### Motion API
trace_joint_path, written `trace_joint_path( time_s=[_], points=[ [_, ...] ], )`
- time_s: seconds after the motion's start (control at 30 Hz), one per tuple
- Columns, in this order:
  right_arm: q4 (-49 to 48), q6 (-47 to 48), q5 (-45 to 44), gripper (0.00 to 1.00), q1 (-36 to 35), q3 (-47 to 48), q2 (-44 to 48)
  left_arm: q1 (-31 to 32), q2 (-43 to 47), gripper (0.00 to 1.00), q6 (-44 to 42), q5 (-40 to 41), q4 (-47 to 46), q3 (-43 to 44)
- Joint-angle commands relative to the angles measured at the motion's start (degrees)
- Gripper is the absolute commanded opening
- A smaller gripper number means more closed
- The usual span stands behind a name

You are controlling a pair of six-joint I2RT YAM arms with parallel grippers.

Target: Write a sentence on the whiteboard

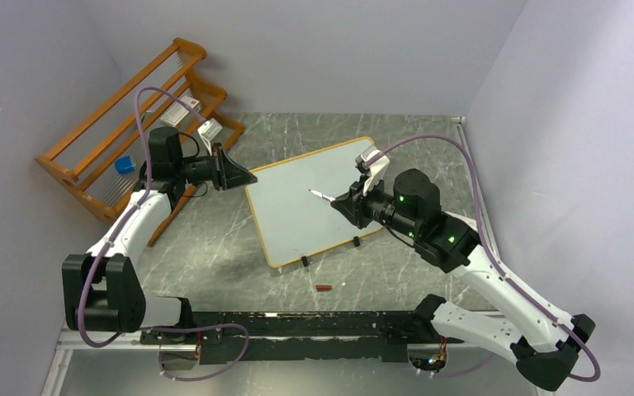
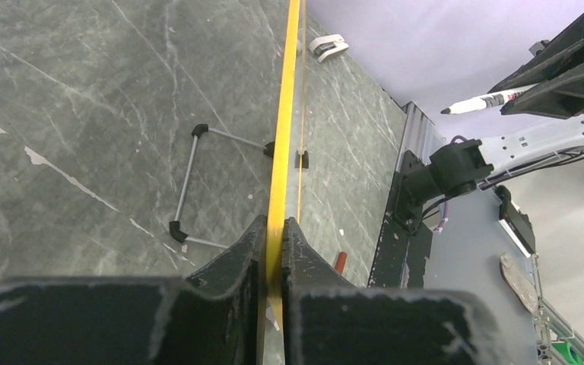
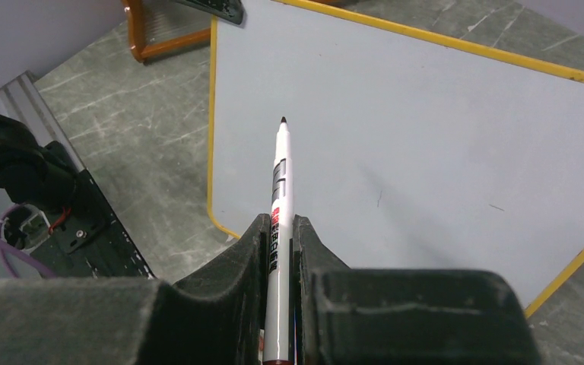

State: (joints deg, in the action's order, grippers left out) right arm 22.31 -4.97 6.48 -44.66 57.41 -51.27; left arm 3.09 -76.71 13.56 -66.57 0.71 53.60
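The whiteboard (image 1: 297, 214) sits tilted in the middle of the table on two small black feet. Its face is blank apart from two tiny specks; no sentence shows on it. My left gripper (image 1: 248, 178) is shut on the board's upper left rim, seen edge-on as a yellow strip (image 2: 283, 137) between my jaws (image 2: 274, 225). My right gripper (image 1: 343, 201) is shut on a white marker (image 1: 322, 195) with its dark tip uncapped. In the right wrist view the marker (image 3: 280, 175) points at the board face (image 3: 426, 137), its tip a little off the surface.
An orange wooden rack (image 1: 124, 107) stands at the back left with a blue item (image 1: 124, 165) in it. A small red cap (image 1: 323, 288) lies on the table in front of the board. A wire stand (image 2: 186, 182) shows behind the board. The black base rail (image 1: 297, 323) runs along the near edge.
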Motion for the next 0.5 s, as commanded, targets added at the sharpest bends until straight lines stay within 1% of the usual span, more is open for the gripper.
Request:
trace_joint_path(
  time_s=[0.0,0.07,0.27,0.37,0.47],
  points=[
    [-0.17,0.49,-2.2,0.0,-1.45,0.8,0.43,-0.37,2.55,0.07,-2.63,-0.5,1.57,-2.31],
    [0.13,0.58,-3.33,0.0,-2.0,0.95,0.59,-0.37,4.1,0.05,-1.97,0.16,0.68,-3.77],
    [-0.5,-0.37,-5.91,0.0,-5.2,0.6,-0.3,-0.37,7.89,0.05,0.98,3.34,-2.07,-8.29],
    [-0.36,-0.16,-10.21,0.0,-8.83,1.13,-1.71,-0.37,9.39,0.05,1.82,3.96,-3.15,-9.98],
    [-0.04,0.13,-15.4,0.0,-12.59,2.02,-3.15,-0.37,9.82,0.05,-0.22,5.09,-0.89,-9.58]
  ],
)
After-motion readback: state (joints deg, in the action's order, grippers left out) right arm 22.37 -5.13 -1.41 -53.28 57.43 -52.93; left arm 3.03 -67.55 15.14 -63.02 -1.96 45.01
